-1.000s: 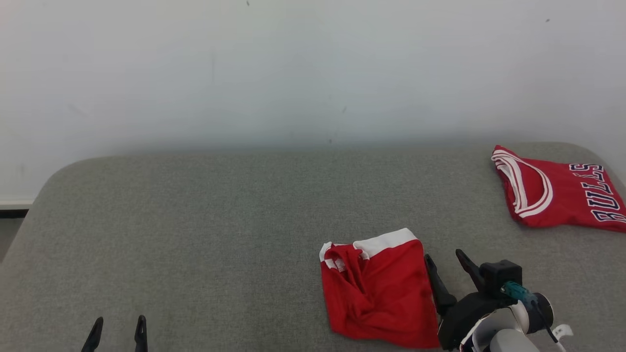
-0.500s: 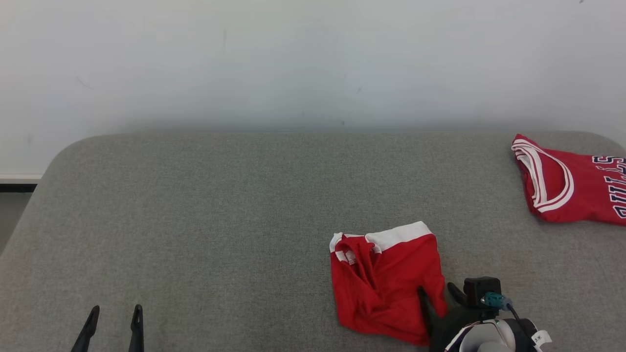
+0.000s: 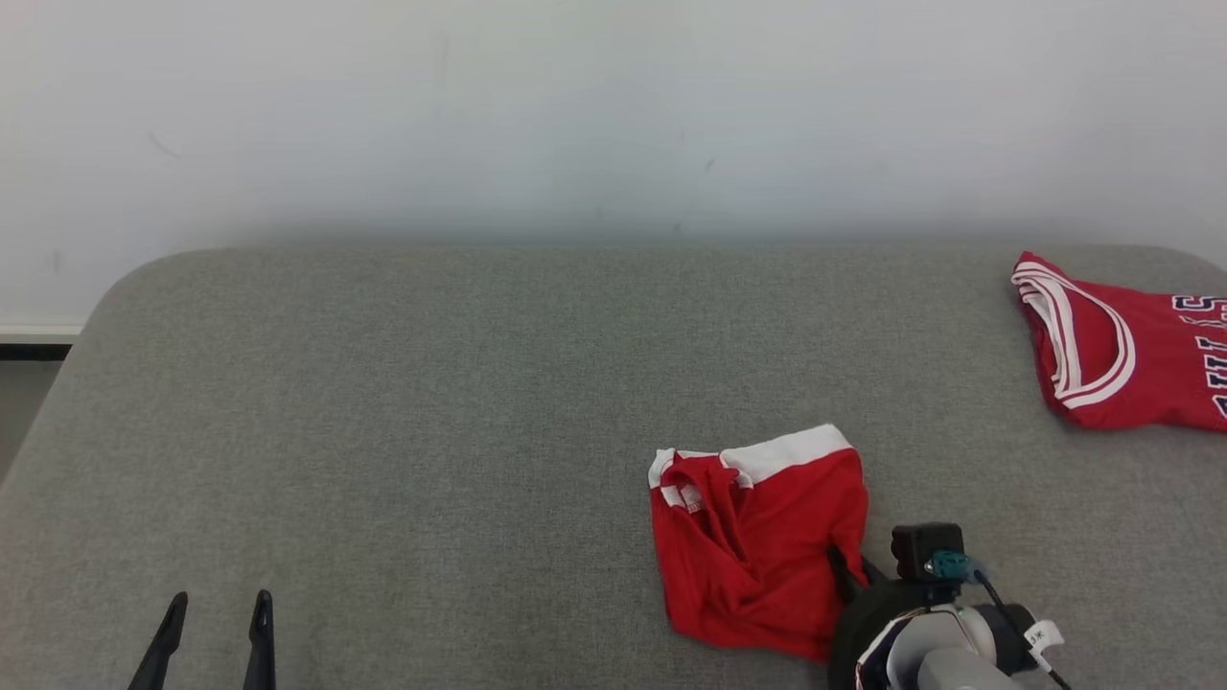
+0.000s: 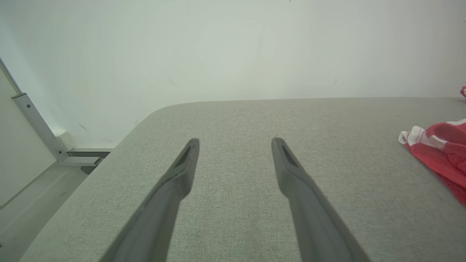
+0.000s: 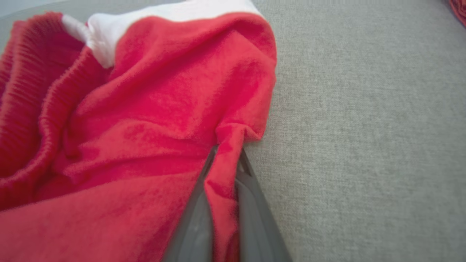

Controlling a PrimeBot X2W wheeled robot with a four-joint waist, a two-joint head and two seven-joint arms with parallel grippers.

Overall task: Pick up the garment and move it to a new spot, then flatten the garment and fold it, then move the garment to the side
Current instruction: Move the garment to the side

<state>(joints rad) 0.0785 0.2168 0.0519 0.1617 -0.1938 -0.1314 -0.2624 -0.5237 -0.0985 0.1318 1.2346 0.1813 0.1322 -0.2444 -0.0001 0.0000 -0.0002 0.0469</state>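
The garment (image 3: 757,537) is a crumpled red piece with a white band, lying on the grey padded table (image 3: 431,402) right of centre. My right gripper (image 3: 848,570) is shut on the garment's right edge; in the right wrist view a ridge of red cloth (image 5: 224,174) is pinched between the two fingers (image 5: 251,203). The garment (image 4: 440,153) also shows at the right edge of the left wrist view. My left gripper (image 3: 213,623) stands open at the lower left over bare table, its fingers (image 4: 182,171) wide apart, far from the garment.
A second red jersey (image 3: 1112,355) with white trim and dark lettering lies at the table's back right. A pale wall rises behind the table. The table's left edge drops to the floor (image 4: 32,189) beside a metal rail.
My right gripper came down onto the garment's right edge and shut on a fold of it, bunching the cloth. The head camera has shifted slightly. The left gripper has stayed open.
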